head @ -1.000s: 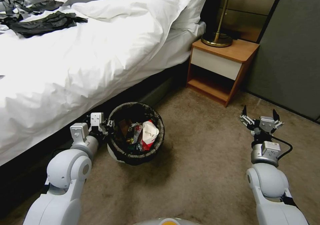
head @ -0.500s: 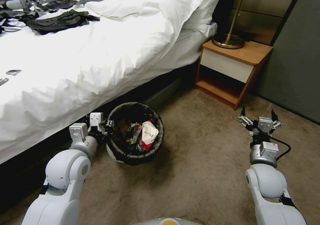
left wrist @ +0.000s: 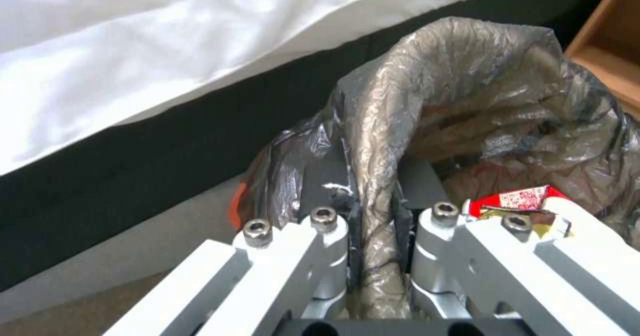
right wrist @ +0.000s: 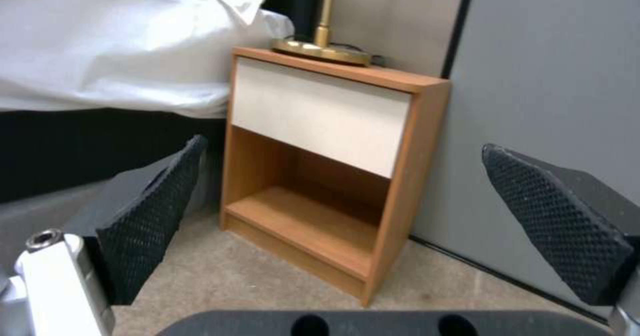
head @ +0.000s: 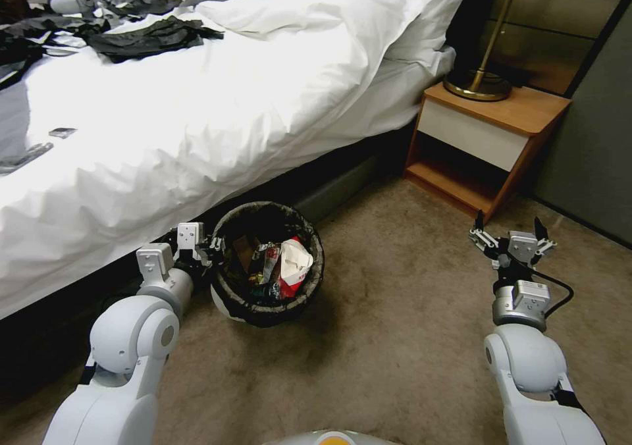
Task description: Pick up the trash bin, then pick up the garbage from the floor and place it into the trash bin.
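Observation:
The trash bin (head: pixel 263 312), white with a dark bag liner over its rim, is beside the bed and tilted toward me. Garbage (head: pixel 293 266) lies inside it: a red-and-white packet, wrappers and white paper. My left gripper (head: pixel 214 250) is shut on the near-left part of the rim. In the left wrist view the fingers (left wrist: pixel 328 226) pinch the liner-covered rim of the bin (left wrist: pixel 383 125), and a red-and-white packet of the garbage (left wrist: pixel 517 198) shows just inside. My right gripper (head: pixel 510 232) hangs open over bare carpet to the right. In its wrist view this gripper (right wrist: pixel 343 150) holds nothing.
A bed (head: pixel 197 116) with a white duvet fills the left and back, with black clothing (head: pixel 155 37) on it. A wooden nightstand (head: pixel 490 122) with a brass lamp (head: pixel 479 84) stands at the back right against a grey wall. Brown carpet (head: pixel 395 340) lies open in front.
The whole picture has slid to the right, so the camera has turned left. Both arms and the bin keep their places in the view. The left gripper's hold is unchanged.

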Robot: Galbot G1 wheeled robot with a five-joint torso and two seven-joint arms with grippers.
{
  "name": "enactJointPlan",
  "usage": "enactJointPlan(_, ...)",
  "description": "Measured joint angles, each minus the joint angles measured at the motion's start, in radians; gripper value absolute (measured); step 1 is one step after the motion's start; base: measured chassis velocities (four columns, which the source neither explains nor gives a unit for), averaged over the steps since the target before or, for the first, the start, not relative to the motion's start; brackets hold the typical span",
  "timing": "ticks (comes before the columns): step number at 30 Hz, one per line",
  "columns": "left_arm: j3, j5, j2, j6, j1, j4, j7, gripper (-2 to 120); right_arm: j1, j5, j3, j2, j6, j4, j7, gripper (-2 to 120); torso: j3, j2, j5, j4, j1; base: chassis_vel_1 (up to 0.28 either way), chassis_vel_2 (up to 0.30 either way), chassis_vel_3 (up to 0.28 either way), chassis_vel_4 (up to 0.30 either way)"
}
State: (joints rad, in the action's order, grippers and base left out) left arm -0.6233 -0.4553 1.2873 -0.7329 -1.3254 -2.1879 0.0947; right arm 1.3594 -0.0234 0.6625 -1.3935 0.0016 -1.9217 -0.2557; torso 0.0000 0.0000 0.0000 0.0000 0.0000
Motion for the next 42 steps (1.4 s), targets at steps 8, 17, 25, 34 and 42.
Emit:
enactJointPlan(8, 0.002, 0.002, 0.003, 0.000, 0.005, 0.008, -0.008, 5, -0.002, 0.001, -0.001, 0.001, -0.005, 0.001, 0.001, 100, 0.000, 0.000, 0.0000, 0.0000, 0.000, 0.009, 0.021, 0.019, 0.019)
enactJointPlan(17, 0.001, 0.003, 0.002, 0.000, 0.004, 0.008, -0.011, 5, -0.001, 0.001, 0.000, 0.002, -0.005, 0.002, 0.001, 100, 0.000, 0.000, 0.0000, 0.0000, 0.000, 0.024, 0.023, 0.021, 0.022)
enactJointPlan(25, -0.001, 0.002, -0.001, 0.000, 0.008, 0.004, -0.014, 5, -0.003, -0.002, 0.002, 0.002, -0.008, 0.002, 0.001, 100, 0.000, 0.000, 0.0000, 0.0000, 0.000, 0.017, 0.014, 0.017, 0.017)
enactJointPlan(34, -0.003, 0.001, -0.003, 0.000, 0.008, 0.002, -0.014, 5, -0.006, -0.003, 0.005, 0.005, -0.008, 0.003, 0.001, 100, 0.000, 0.000, 0.0000, 0.0000, 0.000, 0.014, 0.014, 0.016, 0.019)
enactJointPlan(42, -0.006, -0.001, -0.005, 0.000, 0.008, 0.002, -0.015, 5, -0.007, -0.003, 0.004, 0.002, -0.008, 0.008, 0.001, 100, 0.000, 0.000, 0.0000, 0.0000, 0.000, 0.052, 0.050, 0.052, 0.053)
